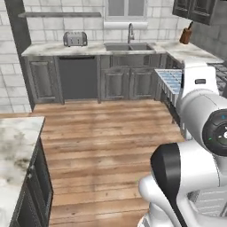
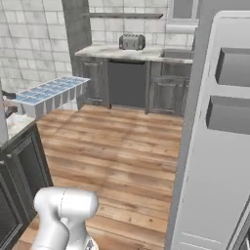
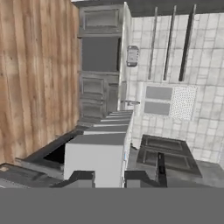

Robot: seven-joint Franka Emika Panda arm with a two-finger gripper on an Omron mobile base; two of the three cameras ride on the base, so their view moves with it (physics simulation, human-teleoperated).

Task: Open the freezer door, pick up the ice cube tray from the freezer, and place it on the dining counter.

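The gripper [image 3: 109, 177] pinches the ice cube tray [image 2: 49, 93] between its fingertips, holding it level above the wood floor [image 1: 106, 137]; its square cells look filled.

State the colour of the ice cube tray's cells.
Light blue cells on the ice cube tray, with pale grey sides; clearest in the right base view.

No text, label, brand, number or sign can be read anywhere.
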